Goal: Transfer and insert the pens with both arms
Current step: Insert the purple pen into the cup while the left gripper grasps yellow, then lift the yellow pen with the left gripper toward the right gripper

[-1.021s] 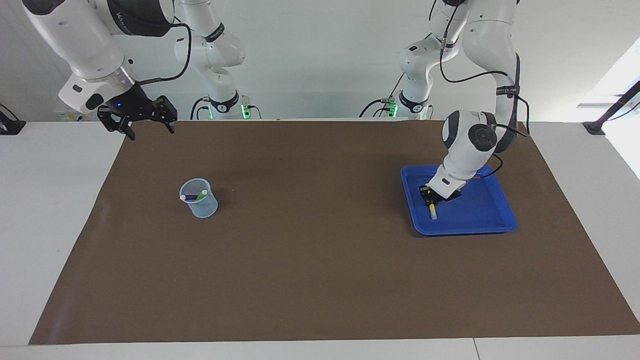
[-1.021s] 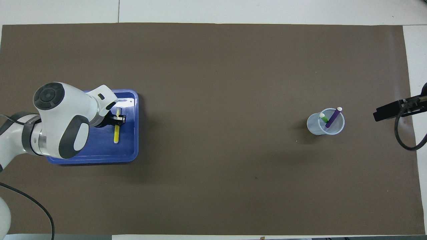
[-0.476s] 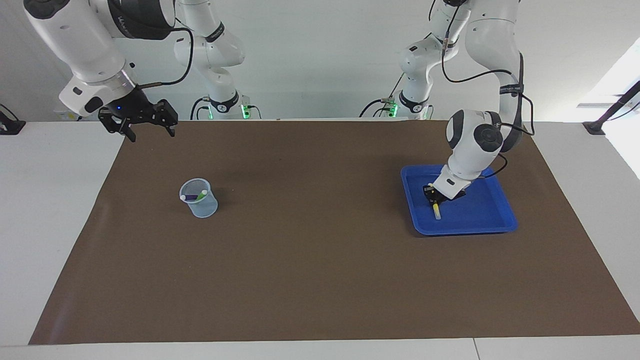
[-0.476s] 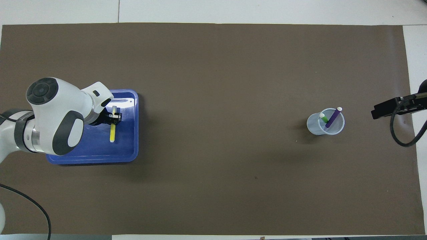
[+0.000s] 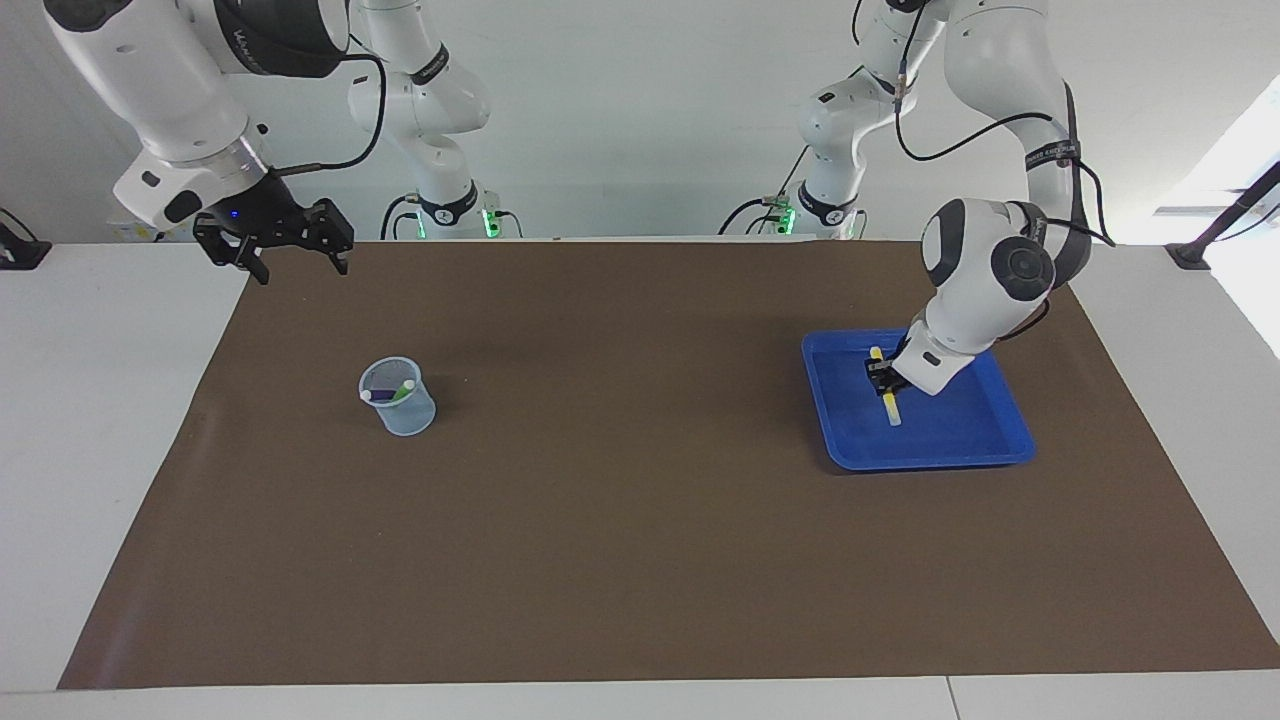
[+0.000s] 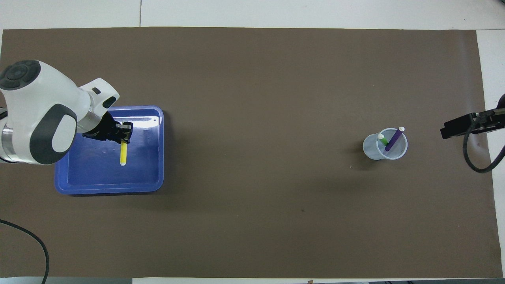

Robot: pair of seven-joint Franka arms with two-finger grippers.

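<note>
My left gripper point(image 5: 880, 376) is shut on the yellow pen point(image 5: 889, 405), gripping it near its upper end. The yellow pen point(image 6: 123, 153) hangs tilted over the blue tray point(image 5: 930, 462), pale cap end lowest. The purple pen point(image 6: 393, 141) and the green pen point(image 6: 382, 139) stand slanted in a clear cup point(image 6: 384, 145) toward the right arm's end of the mat. My right gripper point(image 5: 303, 268) waits open and holds nothing, raised over the mat's edge at the right arm's end, well apart from the cup point(image 5: 400, 402).
The blue tray point(image 6: 110, 188) lies toward the left arm's end of a brown mat point(image 5: 620, 480) that covers most of the white table. The white bases of my own two arms, with green lights, stand at the robots' end of the table.
My left gripper has carried the yellow pen a little toward the left arm's end over the tray, and its arm has risen. The right gripper has barely moved.
</note>
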